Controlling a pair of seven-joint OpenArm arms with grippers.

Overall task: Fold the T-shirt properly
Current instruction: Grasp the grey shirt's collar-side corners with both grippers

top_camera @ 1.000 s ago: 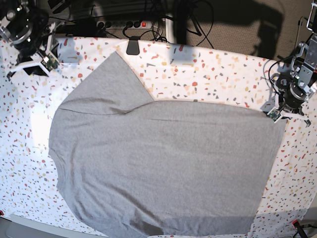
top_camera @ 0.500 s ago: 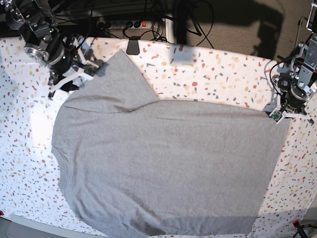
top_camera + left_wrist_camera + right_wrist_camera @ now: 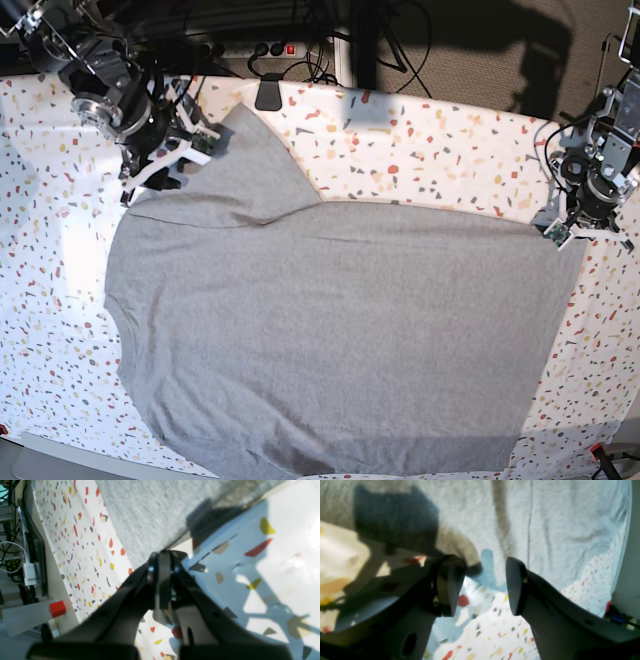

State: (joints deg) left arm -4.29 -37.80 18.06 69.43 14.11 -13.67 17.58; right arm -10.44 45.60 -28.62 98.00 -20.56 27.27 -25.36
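The T-shirt [image 3: 330, 340] lies spread flat, plain side up, over most of the speckled desk [image 3: 420, 140]; the right hand [image 3: 482, 585], fingers spread, hovers at the far sleeve's edge; the left hand [image 3: 162, 580], fingers pressed together with the cloth's edge pinched at their tips, sits at the hem corner. By my reading this is the grasping step for a first fold; next, the right hand must close on the sleeve edge.

Base view overhead, far; wrist views close, looking along fingers [image 3: 515, 587] (all share T-shirt [image 3: 330, 330]).
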